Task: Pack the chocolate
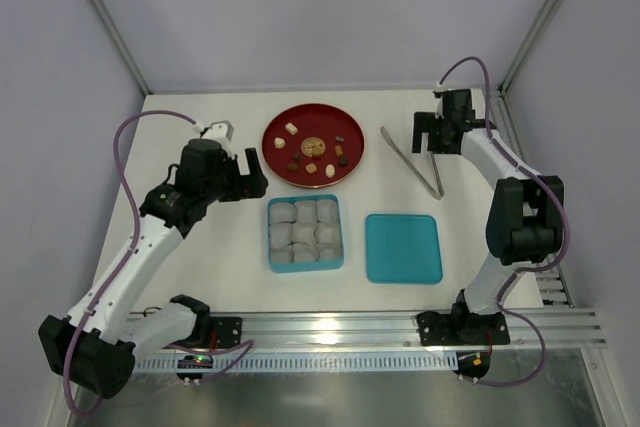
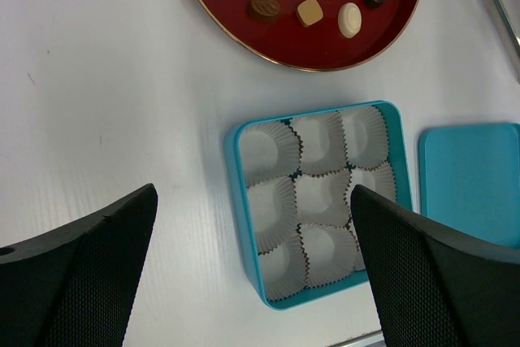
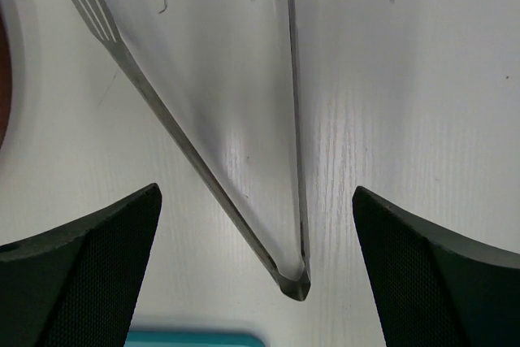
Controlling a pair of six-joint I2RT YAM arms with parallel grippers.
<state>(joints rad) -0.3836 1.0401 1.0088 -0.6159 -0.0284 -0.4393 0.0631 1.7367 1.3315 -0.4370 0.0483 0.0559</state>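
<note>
Several small chocolate pieces (image 1: pixel 313 152), cream, tan and dark brown, lie on a round red plate (image 1: pixel 349 160); they also show in the left wrist view (image 2: pixel 309 12). A teal box (image 1: pixel 272 262) holds empty white paper cups (image 2: pixel 321 201). Metal tongs (image 1: pixel 415 162) lie right of the plate. My left gripper (image 1: pixel 253 175) is open and empty, above the table left of the plate and box. My right gripper (image 1: pixel 428 135) is open and empty, hovering over the tongs (image 3: pixel 236 193), jaws either side of the hinge end.
A teal lid (image 1: pixel 403 247) lies flat right of the box; it also shows in the left wrist view (image 2: pixel 471 184). A metal rail (image 1: pixel 400 325) runs along the near table edge. Frame posts stand at the back corners.
</note>
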